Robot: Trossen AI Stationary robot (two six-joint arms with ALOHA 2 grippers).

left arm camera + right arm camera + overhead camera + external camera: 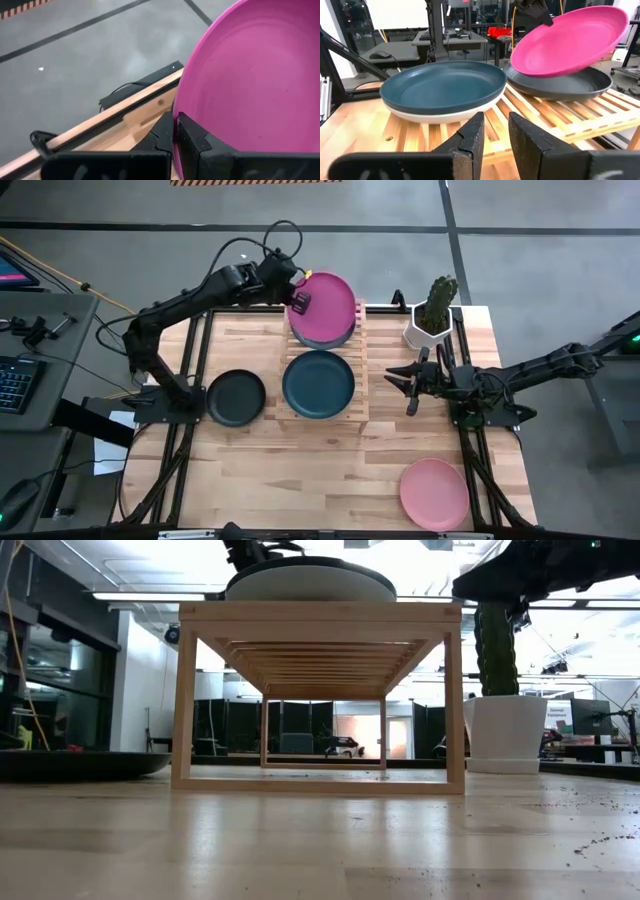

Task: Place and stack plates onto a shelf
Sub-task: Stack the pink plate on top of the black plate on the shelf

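A magenta plate [328, 308] is tilted above a dark grey plate [560, 84] on the far half of the slatted wooden shelf [360, 395]. My left gripper [301, 302] is shut on the magenta plate's left rim. On the shelf's near half a dark teal plate [318, 384] rests on a pale mint plate [440, 116]. A black plate [236, 397] lies on the table left of the shelf, and a salmon pink plate [434, 493] lies at the near right. My right gripper [403, 387] hovers open to the right of the shelf, pointing at it. My left gripper pinches the magenta plate's rim [176, 112] between its two fingers, one finger [192, 140] on the plate's upper face and the other [162, 135] under it. It comes from the table's left. The plate is tilted, its left side raised above the dark grey plate; whether its low edge [520, 70] touches that plate I cannot tell.
A white pot with a cactus [432, 320] stands on the table just right of the shelf's far end, close to my right arm. Bare tabletop [300, 480] lies between the shelf and the near edge.
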